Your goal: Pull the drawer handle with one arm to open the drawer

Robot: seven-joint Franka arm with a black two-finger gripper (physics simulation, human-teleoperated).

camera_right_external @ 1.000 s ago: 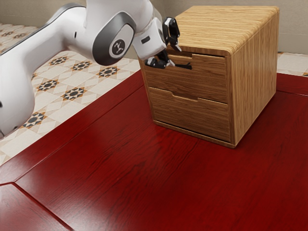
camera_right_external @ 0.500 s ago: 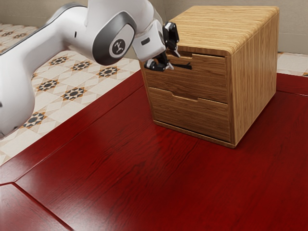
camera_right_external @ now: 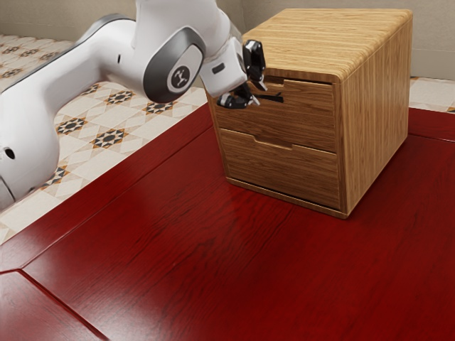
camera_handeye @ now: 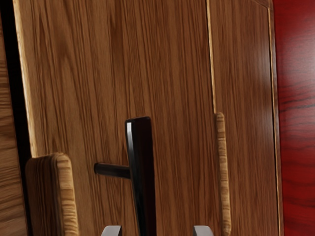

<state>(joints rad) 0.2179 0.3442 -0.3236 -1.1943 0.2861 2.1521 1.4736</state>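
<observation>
One boxy wood-grain cabinet [camera_right_external: 370, 106] with two drawers. One slim, straight black bar handle [camera_right_external: 274, 98] on the top drawer [camera_right_external: 298, 117] sits between the two grey fingertips [camera_handeye: 111, 230] of the gripper [camera_right_external: 247, 95]. The fingers are spread astride it, not clamped. Lower drawer [camera_right_external: 284, 167] is beneath the gripper. Glossy red wooden table [camera_right_external: 213, 270] lies below.

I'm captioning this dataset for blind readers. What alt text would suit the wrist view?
A black bar handle on a wooden drawer front stands between the gripper's two open fingertips, which do not clamp it. Beyond that drawer lie a second drawer front and the red table.
</observation>
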